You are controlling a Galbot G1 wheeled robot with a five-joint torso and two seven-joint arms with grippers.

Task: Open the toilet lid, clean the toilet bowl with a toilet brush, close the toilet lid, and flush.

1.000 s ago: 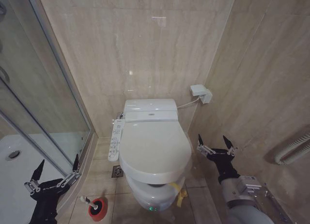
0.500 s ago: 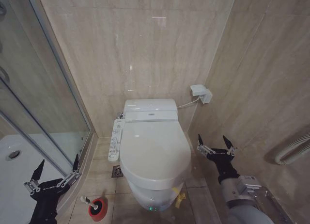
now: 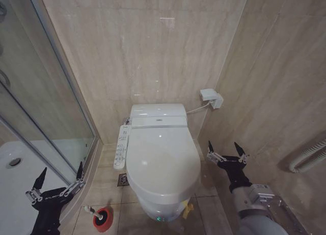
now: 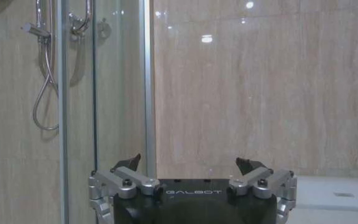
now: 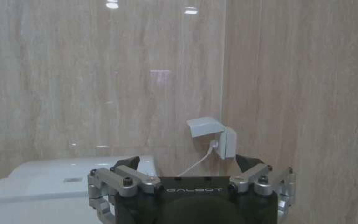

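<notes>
The glossy white toilet lid (image 3: 163,166) is nearly shut over the seat, its yellow pull tab (image 3: 187,208) hanging at the front right. Beneath it the toilet bowl's inside is hidden; only its white outer base (image 3: 153,210) shows. On the floor to the toilet's left, the toilet brush (image 3: 90,210) leans in its red holder (image 3: 103,218). My left gripper (image 3: 61,168) hovers open beside the shower edge, above and left of the brush. My right gripper (image 3: 223,145) is open to the right of the lid, apart from it. Both wrist views show open fingers, left gripper (image 4: 188,158) and right gripper (image 5: 186,159).
A glass shower door (image 3: 46,92) and white shower tray (image 3: 15,164) close off the left. A control panel (image 3: 121,146) sticks out on the toilet's left side. A wall socket box (image 3: 211,97), a floor drain (image 3: 123,179) and a wall pipe (image 3: 308,156) are nearby.
The toilet lid has sunk from a slightly raised tilt nearly down onto the seat. Neither gripper has moved.
</notes>
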